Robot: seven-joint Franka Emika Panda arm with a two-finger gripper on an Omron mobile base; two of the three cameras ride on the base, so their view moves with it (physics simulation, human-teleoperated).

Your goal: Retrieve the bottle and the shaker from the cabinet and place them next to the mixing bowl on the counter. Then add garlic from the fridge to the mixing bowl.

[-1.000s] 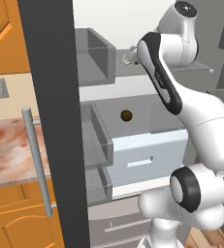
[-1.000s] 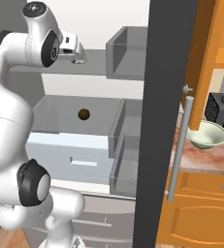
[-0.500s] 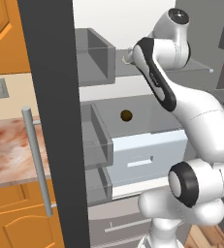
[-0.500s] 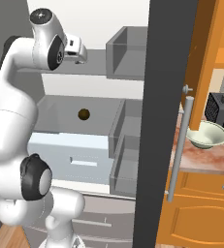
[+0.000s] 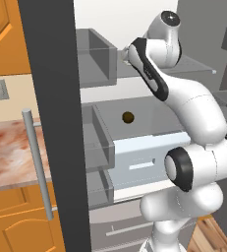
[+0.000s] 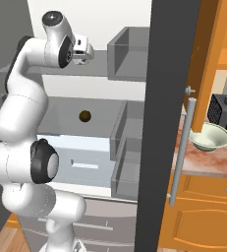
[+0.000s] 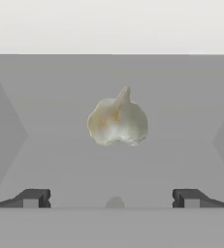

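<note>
Garlic (image 7: 117, 123) lies ahead of the raised arm's wide-spread, empty fingers (image 7: 32, 197).

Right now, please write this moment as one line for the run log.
phase: reaching for garlic | end effector: open, nothing held | garlic: on fridge shelf, ahead between fingertips | mixing bowl: on counter

My arm (image 5: 184, 98) rises from the base, elbow bent, reaching forward at shoulder height; my gripper (image 7: 111, 198) is tilted downward, jaws spread wide, holding nothing.
</note>
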